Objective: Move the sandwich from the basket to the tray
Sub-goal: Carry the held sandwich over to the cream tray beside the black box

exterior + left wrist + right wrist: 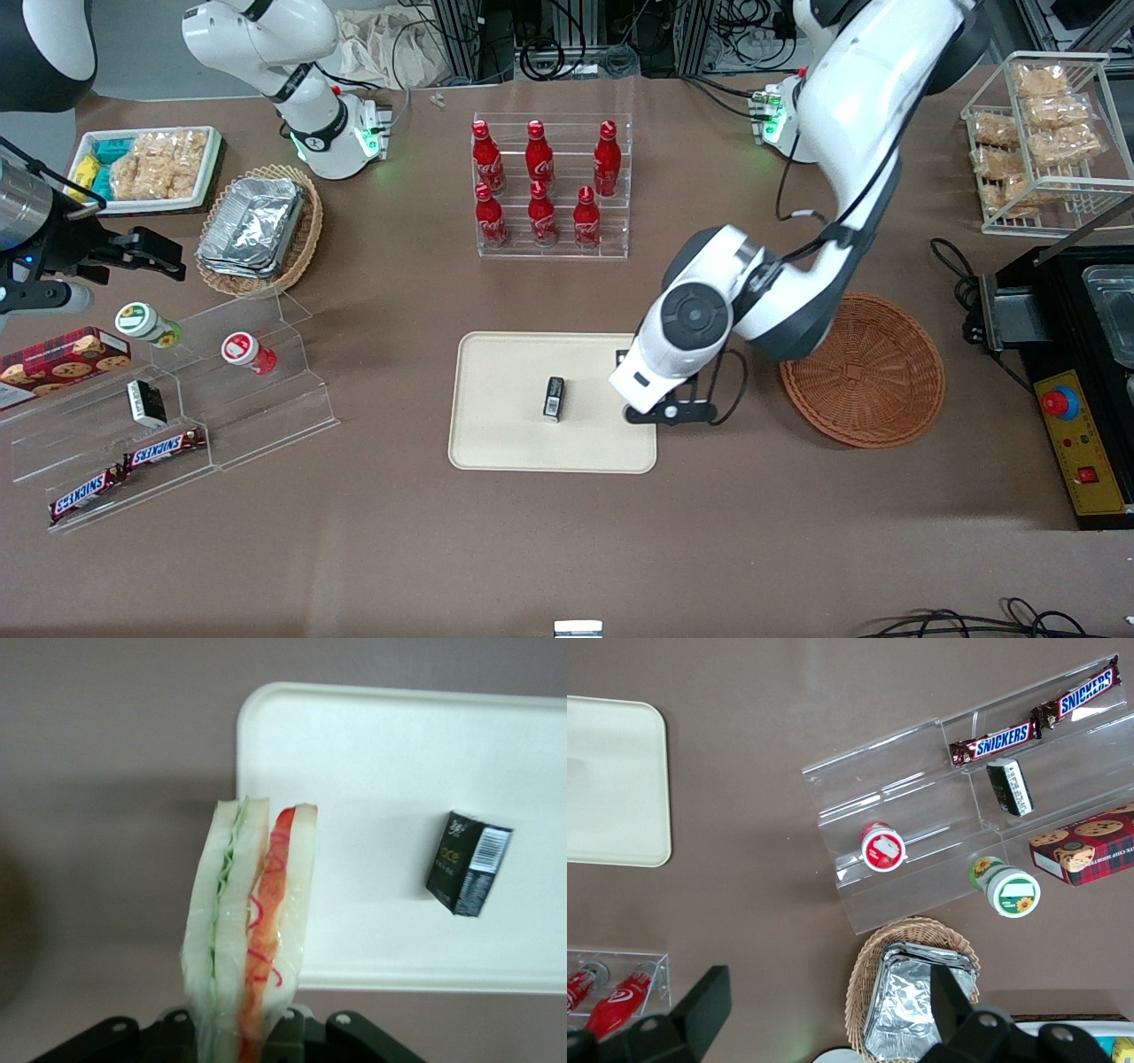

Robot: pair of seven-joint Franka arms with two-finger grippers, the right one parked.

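In the left wrist view my gripper (244,1032) is shut on the sandwich (252,921), a clear-wrapped wedge of white bread with green and red-orange filling. It hangs over the brown table right at the rim of the cream tray (372,744). In the front view the gripper (660,403) sits over the tray's (505,434) edge nearest the reddish-brown basket (873,372), which holds nothing. The arm hides the sandwich in that view. A small black box (554,397) lies on the tray; it also shows in the wrist view (468,862).
An acrylic rack of red cola bottles (549,186) stands farther from the camera than the tray. A tan basket with foil containers (261,226) and an acrylic step stand with snacks (177,399) lie toward the parked arm's end. A black control box (1076,443) stands beside the basket.
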